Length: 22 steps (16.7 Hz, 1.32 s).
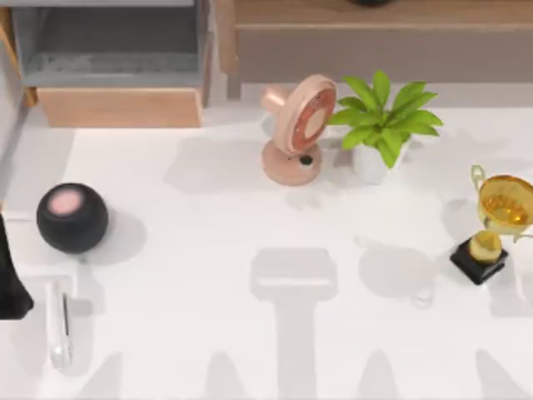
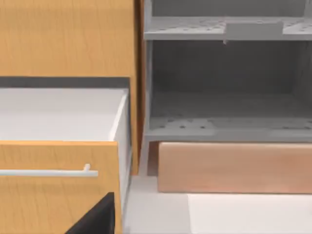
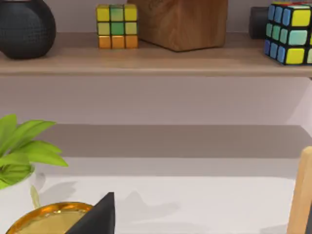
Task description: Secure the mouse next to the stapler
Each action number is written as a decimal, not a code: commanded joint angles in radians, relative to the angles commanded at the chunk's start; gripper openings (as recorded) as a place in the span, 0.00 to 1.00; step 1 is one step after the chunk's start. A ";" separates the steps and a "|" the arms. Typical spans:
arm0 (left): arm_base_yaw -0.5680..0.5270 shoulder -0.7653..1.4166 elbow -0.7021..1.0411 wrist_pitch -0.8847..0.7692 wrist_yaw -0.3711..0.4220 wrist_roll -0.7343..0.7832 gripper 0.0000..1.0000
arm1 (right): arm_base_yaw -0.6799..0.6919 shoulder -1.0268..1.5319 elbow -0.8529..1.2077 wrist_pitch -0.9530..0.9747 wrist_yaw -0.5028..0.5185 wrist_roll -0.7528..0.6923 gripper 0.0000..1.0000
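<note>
Reference: white slim stapler-like object (image 1: 58, 327), just beside black round speaker (image 1: 72, 217).
Left gripper (image 2: 96, 218): faces wooden drawer (image 2: 58, 190); spread unknown.
Right gripper (image 3: 97, 217): parked; spread unknown.
Technique: confirm mouse position before descending.

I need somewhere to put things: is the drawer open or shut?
Open. In the left wrist view the drawer is pulled out from the cabinet, its white inside is exposed, and its handle faces forward.

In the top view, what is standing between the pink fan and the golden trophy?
The potted plant stands between the fan and the trophy, close beside the fan, as the top view shows.
</note>
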 joint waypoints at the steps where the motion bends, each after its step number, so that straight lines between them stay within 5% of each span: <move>1: 0.000 0.000 0.000 0.000 0.000 0.000 1.00 | 0.000 0.000 0.000 0.000 0.000 0.000 1.00; 9: 0.043 0.288 0.285 -0.196 0.010 0.080 1.00 | 0.000 0.000 0.000 0.000 0.000 0.000 1.00; 22: 0.253 1.805 1.706 -0.933 0.035 0.355 1.00 | 0.000 0.000 0.000 0.000 0.000 0.000 1.00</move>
